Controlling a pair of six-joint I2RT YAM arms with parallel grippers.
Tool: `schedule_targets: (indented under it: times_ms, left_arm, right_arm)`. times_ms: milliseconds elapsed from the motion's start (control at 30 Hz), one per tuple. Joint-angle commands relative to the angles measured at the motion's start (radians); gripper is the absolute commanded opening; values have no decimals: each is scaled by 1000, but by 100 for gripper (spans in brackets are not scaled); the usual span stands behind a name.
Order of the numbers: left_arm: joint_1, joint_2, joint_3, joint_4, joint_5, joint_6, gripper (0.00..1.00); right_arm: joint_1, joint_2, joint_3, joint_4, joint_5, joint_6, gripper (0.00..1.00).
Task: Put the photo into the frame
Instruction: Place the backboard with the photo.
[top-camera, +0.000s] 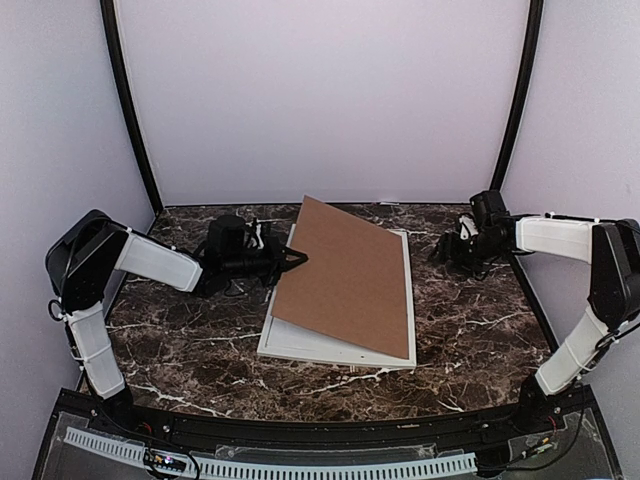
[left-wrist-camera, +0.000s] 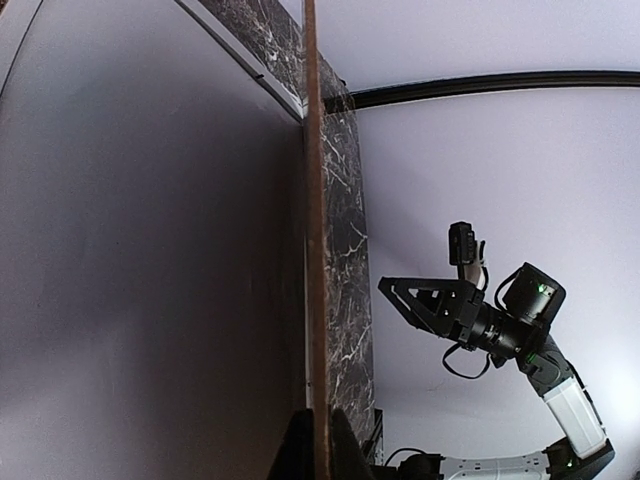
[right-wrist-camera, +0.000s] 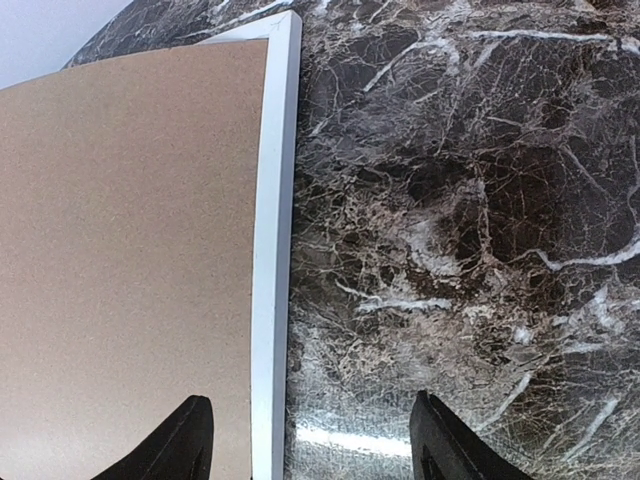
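While the left gripper (top-camera: 296, 258) is clenched on the left edge of the brown cardboard sheet (top-camera: 345, 275), the sheet slopes down away from it and lies over the white frame (top-camera: 300, 346). The frame lies flat on the dark marble desk (top-camera: 190, 345), between the two grippers. In the left wrist view the sheet (left-wrist-camera: 315, 250) stands edge-on between the fingers. The right gripper (top-camera: 441, 250) is released and holds nothing, hovering over the desk just beside the frame's rail (right-wrist-camera: 276, 250), which runs under its left finger (right-wrist-camera: 185, 440). The photo cannot be seen in any view.
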Motion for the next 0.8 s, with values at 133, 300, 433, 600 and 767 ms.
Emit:
schedule_targets:
  times_ms: [133,300,433,600,767]
  left_arm:
    - [-8,-10,15,88,-7,20,0]
    - [-9,5,12,85,-7,35,0]
    - [-13,17,11,85,-3,40,0]
    - [-18,23,11,56,1,57,12]
    - [-19,26,10,18,0,81,40]
  right_arm:
    - [-7,-4,-17,22,-12,-9,68]
    - [-6,-3,-20,23,-13,-9,68]
    - [-6,-1,-22,26,-15,-8,68]
    - [-6,5,-24,29,-19,-9,68]
    - [-6,10,-31,36,-29,-7,68]
